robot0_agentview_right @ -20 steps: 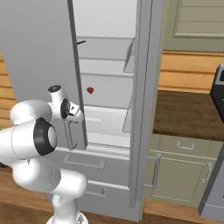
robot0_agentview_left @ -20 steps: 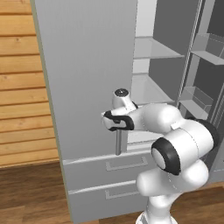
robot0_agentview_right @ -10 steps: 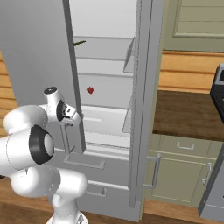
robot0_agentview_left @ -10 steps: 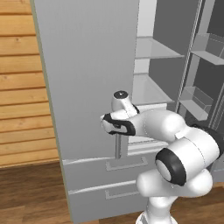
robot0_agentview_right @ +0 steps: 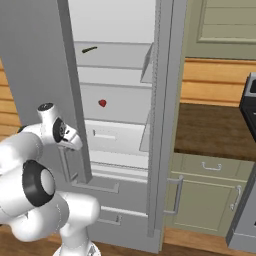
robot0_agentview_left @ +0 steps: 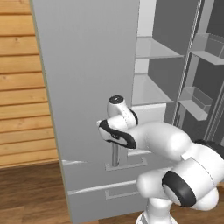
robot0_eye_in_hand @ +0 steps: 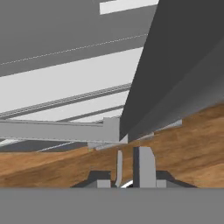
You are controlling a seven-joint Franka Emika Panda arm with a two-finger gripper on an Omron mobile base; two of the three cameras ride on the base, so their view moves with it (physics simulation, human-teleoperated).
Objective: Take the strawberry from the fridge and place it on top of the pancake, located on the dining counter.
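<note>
The fridge (robot0_agentview_left: 83,78) stands in front of me with both doors ajar. My gripper (robot0_agentview_left: 114,143) hangs at the lower outer face of the left door (robot0_agentview_right: 35,60), shut on its slim vertical handle (robot0_agentview_right: 65,165). In the hand view the fingertips (robot0_eye_in_hand: 142,166) stand close together just under the door's bottom corner, with wooden floor beyond. The strawberry (robot0_agentview_right: 102,103), tiny and bright red, lies on a white middle shelf inside. The pancake and the dining counter are out of view.
A small dark green item (robot0_agentview_right: 90,49) lies on the shelf above. The right door (robot0_agentview_left: 205,65) stands open with clear bins. Two drawers (robot0_agentview_left: 109,188) sit below the doors. A wood-plank wall (robot0_agentview_left: 22,87) is on the left, green cabinets (robot0_agentview_right: 210,185) on the right.
The gripper has shut on the left door's handle. The door has swung a little further open and the arm has drawn back with it.
</note>
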